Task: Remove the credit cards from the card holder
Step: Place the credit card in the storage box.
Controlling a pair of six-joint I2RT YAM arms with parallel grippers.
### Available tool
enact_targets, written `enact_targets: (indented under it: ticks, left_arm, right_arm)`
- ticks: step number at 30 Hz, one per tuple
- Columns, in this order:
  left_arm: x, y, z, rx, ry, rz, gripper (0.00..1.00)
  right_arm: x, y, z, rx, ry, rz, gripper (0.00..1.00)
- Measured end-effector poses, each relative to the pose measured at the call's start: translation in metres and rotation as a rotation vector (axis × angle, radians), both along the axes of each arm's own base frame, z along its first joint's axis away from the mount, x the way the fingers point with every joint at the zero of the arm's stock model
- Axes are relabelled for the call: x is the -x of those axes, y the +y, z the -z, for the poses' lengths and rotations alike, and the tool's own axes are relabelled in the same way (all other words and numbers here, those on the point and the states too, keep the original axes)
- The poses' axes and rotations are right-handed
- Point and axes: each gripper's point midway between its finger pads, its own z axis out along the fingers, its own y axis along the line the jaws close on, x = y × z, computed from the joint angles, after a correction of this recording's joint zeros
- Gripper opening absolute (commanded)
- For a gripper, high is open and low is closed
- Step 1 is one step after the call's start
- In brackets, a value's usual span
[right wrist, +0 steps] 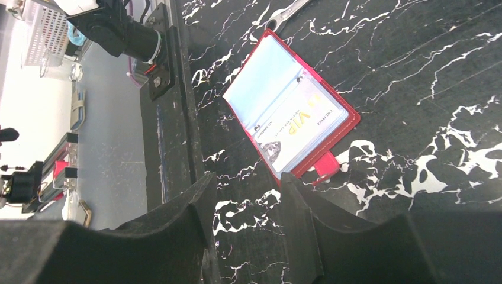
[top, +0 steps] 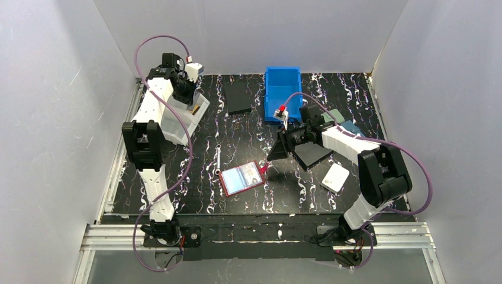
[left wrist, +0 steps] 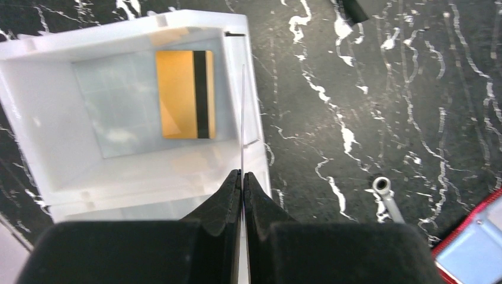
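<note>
My left claw pinches a whitish card over the white bin, probably to drop it beside the orange card; right claw hangs released by the card holder.

— What do you see on the table from your feed?

— On mine, the black marbled top carries the card holder, lying open near the front middle, with a wrench just to its left.

— And further back?

— A white tray sits at the left rear. A blue bin is at the back, with a black flat case beside it. A white wallet lies front right.
</note>
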Motion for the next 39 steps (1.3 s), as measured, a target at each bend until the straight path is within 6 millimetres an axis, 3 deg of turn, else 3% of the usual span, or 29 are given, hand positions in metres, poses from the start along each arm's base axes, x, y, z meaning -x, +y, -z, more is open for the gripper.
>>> enact_targets:
  ticks: [8,20,39]
  left_arm:
    - [-0.024,0.010,0.005,-0.068,-0.041,0.023,0.00]
    - [-0.026,0.015,0.045,-0.075,0.038,0.028,0.00]
    - [-0.026,0.017,0.052,-0.060,0.051,0.027,0.05]
  right_arm:
    - [0.008,0.006,0.002,0.008,-0.004,-0.027,0.51]
    - [0.009,0.007,0.008,0.019,0.000,-0.035,0.50]
    - [0.009,0.007,0.013,0.026,0.009,-0.038,0.50]
